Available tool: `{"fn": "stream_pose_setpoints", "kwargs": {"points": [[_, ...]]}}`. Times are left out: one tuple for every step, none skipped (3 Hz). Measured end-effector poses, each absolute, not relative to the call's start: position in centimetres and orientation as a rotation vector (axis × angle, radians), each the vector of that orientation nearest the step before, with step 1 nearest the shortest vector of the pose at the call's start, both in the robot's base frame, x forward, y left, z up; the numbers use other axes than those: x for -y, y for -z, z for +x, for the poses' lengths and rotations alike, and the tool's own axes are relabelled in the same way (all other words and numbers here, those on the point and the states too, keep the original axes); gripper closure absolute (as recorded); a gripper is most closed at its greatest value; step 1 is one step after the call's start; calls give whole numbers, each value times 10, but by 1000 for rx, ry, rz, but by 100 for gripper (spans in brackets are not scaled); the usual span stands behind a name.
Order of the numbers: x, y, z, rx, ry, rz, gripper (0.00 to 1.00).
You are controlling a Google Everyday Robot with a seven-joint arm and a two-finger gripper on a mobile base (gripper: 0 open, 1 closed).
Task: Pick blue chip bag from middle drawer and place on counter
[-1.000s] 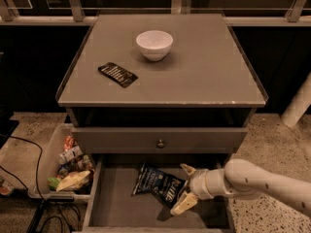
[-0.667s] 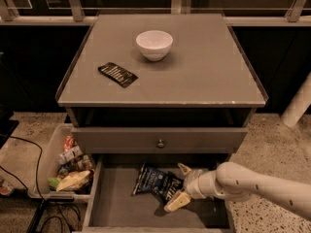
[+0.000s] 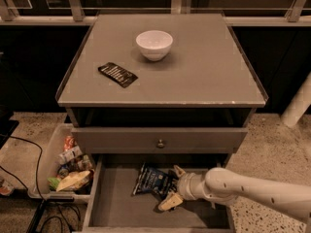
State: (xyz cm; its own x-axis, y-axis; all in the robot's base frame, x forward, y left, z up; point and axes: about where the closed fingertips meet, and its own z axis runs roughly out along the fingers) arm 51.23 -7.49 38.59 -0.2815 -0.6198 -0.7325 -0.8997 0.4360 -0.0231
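Note:
The blue chip bag (image 3: 151, 180) lies crinkled on the floor of the open middle drawer (image 3: 116, 207), near its back middle. My gripper (image 3: 174, 186) reaches in from the right on a white arm. Its fingers are spread, one pale fingertip (image 3: 170, 202) in front of the bag's right edge and the other (image 3: 179, 171) behind it. The bag rests on the drawer floor. The counter (image 3: 204, 67) above is a flat grey top with thin side rims.
A white bowl (image 3: 154, 44) and a flat black packet (image 3: 117, 74) sit on the counter. A closed drawer front with a round knob (image 3: 160, 142) is above the open drawer. A bin of snacks (image 3: 63, 166) stands on the floor at the left.
My gripper has moved left along the drawer, closer to the bag's right edge, so its fingers now straddle that edge. The bag has not moved.

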Motion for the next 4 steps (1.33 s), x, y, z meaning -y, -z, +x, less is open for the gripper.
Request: {"fn": "stream_pose_setpoints", "kwargs": {"points": [[69,-364,513,-2017,-500,-1290,0],[69,-363,513,-2017,-498,-1288,19],[69,-363,513,-2017,-498,-1288,41],[69,-363,513,-2017,-498,-1288,65]]}}
